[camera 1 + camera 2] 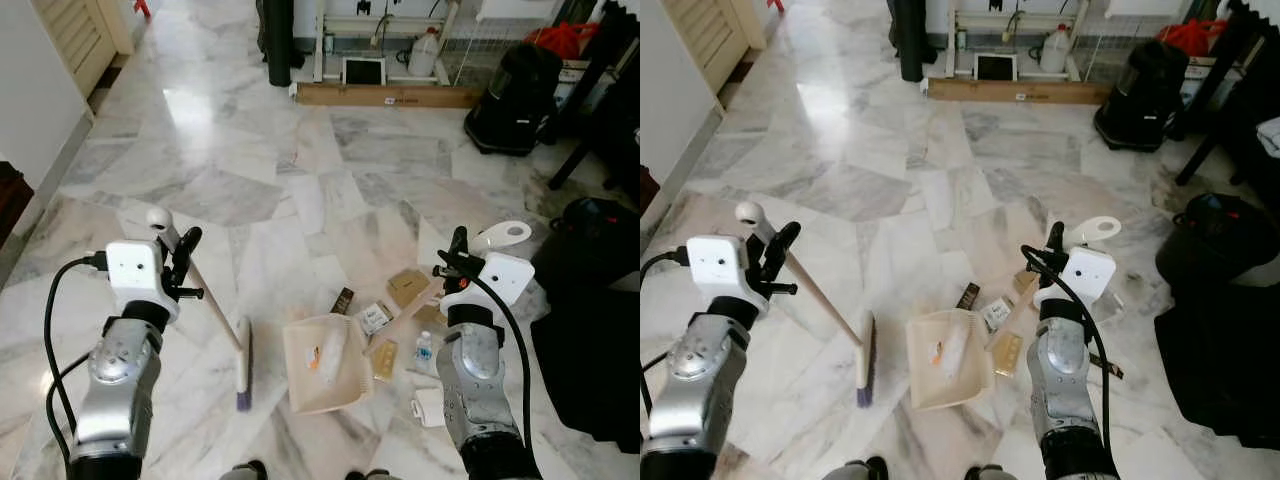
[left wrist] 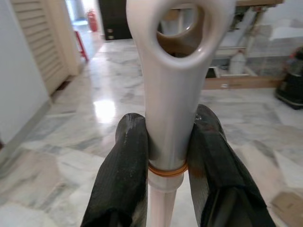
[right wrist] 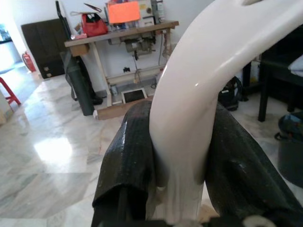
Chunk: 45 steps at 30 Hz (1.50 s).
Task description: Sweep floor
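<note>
Both silver arms closest to the camera, each busy. Left claw clamped on the white top of the broom handle, black fingers pressed against either side just above an orange band. Broom slanting down to its bristle head, resting on the marble floor just left of the dustpan. Right claw shut round the dustpan's curved white handle, holding the pan flat on the floor, with some litter already inside it. Scattered rubbish lying beside the pan on its right: cardboard scraps, packets, a small bottle. Probably gripped high so both tools can be worked from a standing posture. Sweeping apparently partway done, much litter left outside the pan.
</note>
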Motion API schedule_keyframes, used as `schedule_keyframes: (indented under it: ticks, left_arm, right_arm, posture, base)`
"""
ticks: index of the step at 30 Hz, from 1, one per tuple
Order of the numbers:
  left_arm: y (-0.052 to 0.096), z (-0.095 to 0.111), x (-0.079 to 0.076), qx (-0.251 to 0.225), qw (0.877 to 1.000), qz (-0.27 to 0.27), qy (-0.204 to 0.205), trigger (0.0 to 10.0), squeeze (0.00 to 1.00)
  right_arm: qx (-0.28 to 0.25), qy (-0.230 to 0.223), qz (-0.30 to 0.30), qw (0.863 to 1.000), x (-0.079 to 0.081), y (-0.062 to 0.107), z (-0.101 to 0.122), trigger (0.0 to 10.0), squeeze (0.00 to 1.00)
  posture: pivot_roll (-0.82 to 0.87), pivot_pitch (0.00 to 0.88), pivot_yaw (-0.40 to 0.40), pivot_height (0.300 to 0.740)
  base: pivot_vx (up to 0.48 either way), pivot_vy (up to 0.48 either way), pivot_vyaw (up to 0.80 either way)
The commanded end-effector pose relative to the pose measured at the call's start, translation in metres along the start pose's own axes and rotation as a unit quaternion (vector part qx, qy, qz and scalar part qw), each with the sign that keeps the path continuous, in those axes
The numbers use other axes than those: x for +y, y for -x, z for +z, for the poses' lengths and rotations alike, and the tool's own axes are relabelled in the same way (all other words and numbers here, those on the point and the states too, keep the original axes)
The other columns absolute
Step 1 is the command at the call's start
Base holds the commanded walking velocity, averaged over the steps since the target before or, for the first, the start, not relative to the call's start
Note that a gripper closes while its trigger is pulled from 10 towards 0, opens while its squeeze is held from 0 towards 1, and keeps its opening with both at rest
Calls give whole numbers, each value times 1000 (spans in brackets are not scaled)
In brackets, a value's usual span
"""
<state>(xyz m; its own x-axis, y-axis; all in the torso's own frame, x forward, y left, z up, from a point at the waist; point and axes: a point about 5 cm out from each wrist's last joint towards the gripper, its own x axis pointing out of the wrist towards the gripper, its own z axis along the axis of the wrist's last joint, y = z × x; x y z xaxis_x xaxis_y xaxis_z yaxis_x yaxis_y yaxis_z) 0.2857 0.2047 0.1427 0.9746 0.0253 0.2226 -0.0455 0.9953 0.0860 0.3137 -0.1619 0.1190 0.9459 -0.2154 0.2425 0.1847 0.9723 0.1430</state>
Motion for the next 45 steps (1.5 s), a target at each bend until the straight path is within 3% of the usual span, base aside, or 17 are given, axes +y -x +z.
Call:
schedule_keyframes:
  ticks: [1, 19, 26, 34, 45]
  left_arm:
    - [3, 3, -1, -21, 1000, 8, -7, 10000, 0]
    - [-9, -5, -13, -21, 999, -23, -10, 10000, 0]
    - [-13, -11, -13, -16, 1000, -8, 2, 10000, 0]
    - [-12, -15, -19, -13, 1000, -17, 7, 10000, 0]
    - [-15, -23, -16, -1, 1000, -27, -3, 10000, 0]
  right_arm:
    - [-21, -9, 2, 1000, 2, -1, 10, 10000, 0]
    - [-7, -4, -21, 1000, -3, 9, 4, 10000, 0]
    - [-5, 4, -17, 1000, -3, 9, 5, 10000, 0]
    - [-9, 9, -21, 1000, -8, 9, 6, 10000, 0]
    - [11, 11, -23, 1000, -8, 24, -5, 10000, 0]
  posture:
    - [17, 66, -27, 740]
    - [-3, 43, 48, 740]
    - [-43, 58, 17, 740]
    - [-41, 45, 33, 740]
    - [-54, 0, 67, 740]
  base:
    - [0, 0, 0]
    - [0, 0, 0]
    - [0, 0, 0]
    - [0, 0, 0]
    - [0, 0, 0]
